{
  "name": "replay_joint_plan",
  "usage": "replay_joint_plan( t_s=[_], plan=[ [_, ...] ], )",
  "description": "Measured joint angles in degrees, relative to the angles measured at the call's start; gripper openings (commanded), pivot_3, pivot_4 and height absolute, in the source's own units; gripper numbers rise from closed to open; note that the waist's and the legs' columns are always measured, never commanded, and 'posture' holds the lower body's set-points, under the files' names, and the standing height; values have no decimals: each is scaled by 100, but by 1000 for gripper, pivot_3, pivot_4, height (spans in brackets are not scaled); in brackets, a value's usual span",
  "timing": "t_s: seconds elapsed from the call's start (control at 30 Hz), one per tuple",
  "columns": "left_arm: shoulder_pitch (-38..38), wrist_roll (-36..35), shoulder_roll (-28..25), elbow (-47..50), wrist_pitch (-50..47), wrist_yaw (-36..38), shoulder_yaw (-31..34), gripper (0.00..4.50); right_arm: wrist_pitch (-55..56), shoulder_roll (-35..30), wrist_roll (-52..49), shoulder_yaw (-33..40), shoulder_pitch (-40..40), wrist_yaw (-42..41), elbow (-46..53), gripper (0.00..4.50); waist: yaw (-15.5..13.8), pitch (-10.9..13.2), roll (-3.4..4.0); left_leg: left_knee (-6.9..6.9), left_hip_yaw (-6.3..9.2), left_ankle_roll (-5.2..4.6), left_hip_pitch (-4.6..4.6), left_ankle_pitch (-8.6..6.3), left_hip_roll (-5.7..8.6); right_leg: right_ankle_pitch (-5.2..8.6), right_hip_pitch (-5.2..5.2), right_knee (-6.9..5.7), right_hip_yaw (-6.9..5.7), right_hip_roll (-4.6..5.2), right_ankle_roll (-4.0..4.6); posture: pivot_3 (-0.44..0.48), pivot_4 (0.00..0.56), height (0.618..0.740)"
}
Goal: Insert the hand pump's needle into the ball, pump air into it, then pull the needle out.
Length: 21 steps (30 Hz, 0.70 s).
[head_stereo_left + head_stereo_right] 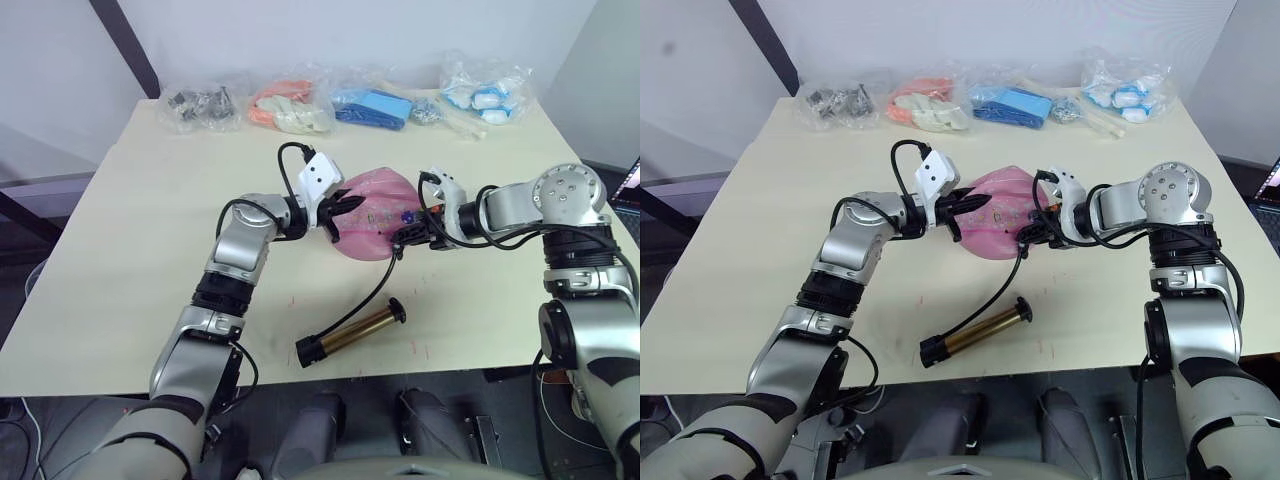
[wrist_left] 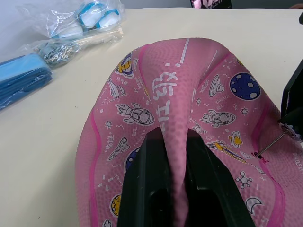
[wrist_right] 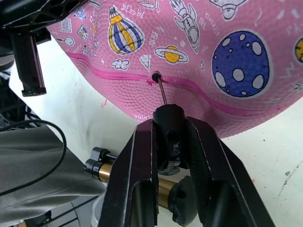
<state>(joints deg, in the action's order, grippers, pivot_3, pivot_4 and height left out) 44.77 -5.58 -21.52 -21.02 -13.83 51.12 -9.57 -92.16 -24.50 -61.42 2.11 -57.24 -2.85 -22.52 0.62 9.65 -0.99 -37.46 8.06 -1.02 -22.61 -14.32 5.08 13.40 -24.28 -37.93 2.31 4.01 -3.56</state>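
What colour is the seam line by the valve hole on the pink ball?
Darker magenta-pink seam line on the deflated pink rubber ball; right wrist view.

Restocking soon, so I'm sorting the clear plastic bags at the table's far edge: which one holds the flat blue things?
The blue bag, third from the robot's left, between the orange-and-white bag and the bag of round white-and-blue pieces.

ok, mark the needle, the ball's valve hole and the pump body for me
needle (image 3: 162, 92), right wrist view, middle of the bare metal pin.
valve hole (image 3: 155, 75), right wrist view, dark opening on the ball's seam.
pump (image 1: 358, 331), left eye view, middle of the bronze cylinder.
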Motion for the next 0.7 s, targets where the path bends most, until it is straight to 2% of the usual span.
replay_joint_plan(
  t_s=[0.4, 0.7],
  plan=[
    [0, 91, 43, 0, 38, 2, 6, 120, 0, 31, 74, -90, -130, 14, -110, 346, 2, 0, 0, -1, 2, 0, 0, 0, 1, -1, 0, -1, -1, 0, -1, 0, 150, 740],
    [-38, 102, 96, 0, -104, -121, 128, 120, -1, 440, 339, 200, -356, 415, -519, 346, 37, -4, 2, -2, 1, 0, 2, 0, -2, -6, -1, -3, 3, 0, 5, 0, 150, 740]
  ],
)
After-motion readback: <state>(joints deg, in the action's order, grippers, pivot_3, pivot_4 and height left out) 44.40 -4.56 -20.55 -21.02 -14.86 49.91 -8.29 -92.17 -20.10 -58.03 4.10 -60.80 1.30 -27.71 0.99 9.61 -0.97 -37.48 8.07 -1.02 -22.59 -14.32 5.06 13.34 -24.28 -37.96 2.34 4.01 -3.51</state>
